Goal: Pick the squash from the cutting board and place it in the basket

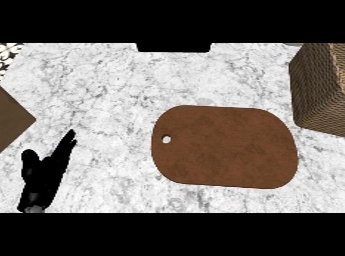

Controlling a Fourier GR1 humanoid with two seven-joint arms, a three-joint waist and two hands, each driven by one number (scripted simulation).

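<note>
One woven basket [326, 90] at the right edge of the head view, partly cut off; its inside is mostly out of frame and what shows of it holds nothing I can make out. One brown cutting board [225, 146] lies flat on the marble counter [108, 85], centre-right, with a small hole near its left end; its top is bare. The squash shows nowhere in the view, neither on the board nor in the visible part of the basket, so its spot relative to the hand can't be told. One hand visible: the left hand [46, 172], lower left, black, fingers straight and pointing up-right, released, holding nothing, well apart from the board. The right hand does not show. One brown flat object [1, 120] at the left edge, cut off, unidentifiable. One dark slot [173, 47] at the counter's far edge.
</note>
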